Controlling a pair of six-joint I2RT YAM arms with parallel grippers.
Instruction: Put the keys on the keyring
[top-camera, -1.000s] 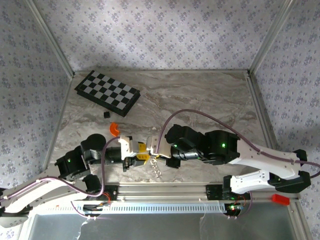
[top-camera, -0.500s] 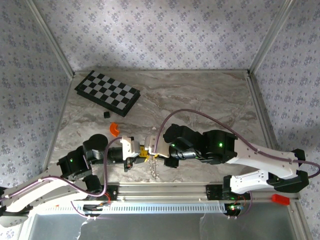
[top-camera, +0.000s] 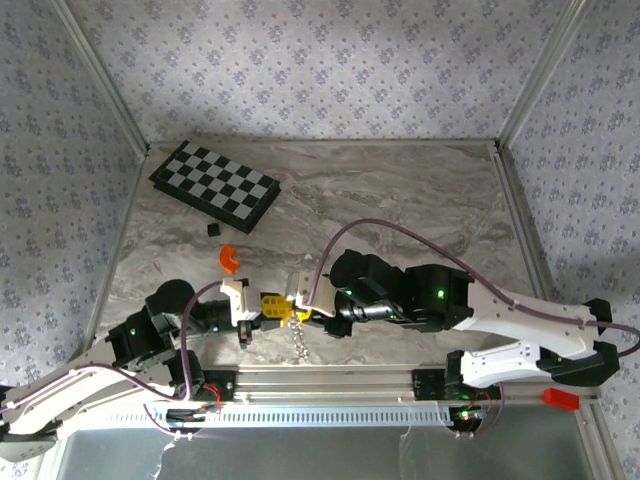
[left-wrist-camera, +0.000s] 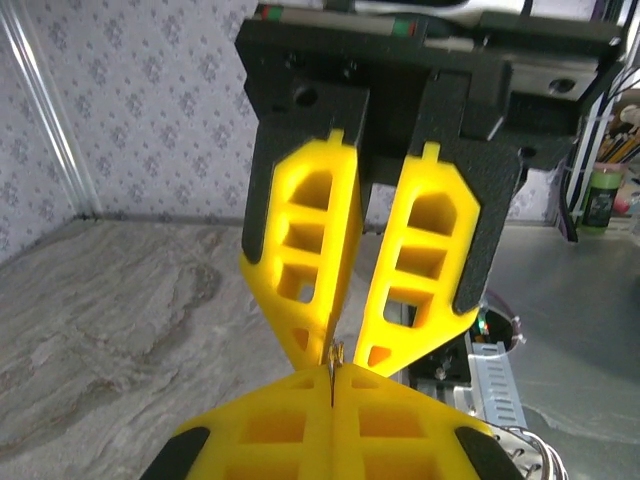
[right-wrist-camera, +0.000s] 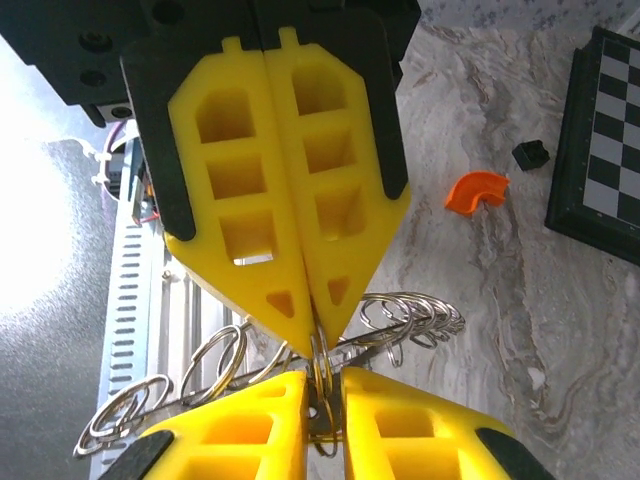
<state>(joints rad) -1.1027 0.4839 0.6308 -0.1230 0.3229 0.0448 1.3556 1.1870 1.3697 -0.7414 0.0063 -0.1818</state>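
Left hand (top-camera: 278, 309), right hand (top-camera: 301, 314) and keyring (top-camera: 300, 340) barely moved.

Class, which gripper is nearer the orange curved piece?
Left. The left gripper sits just right of the orange piece, nearer the bases; the right gripper lies farther right, tip-to-tip with it.

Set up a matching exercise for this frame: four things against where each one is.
1. checkerboard
2. orange piece
3. keyring
4. black block

a. where the yellow fingers meet
b. far left of the table
c. just in front of the checkerboard
d. between the black block and the fingers

Pairs: 1-b; 2-d; 3-a; 4-c
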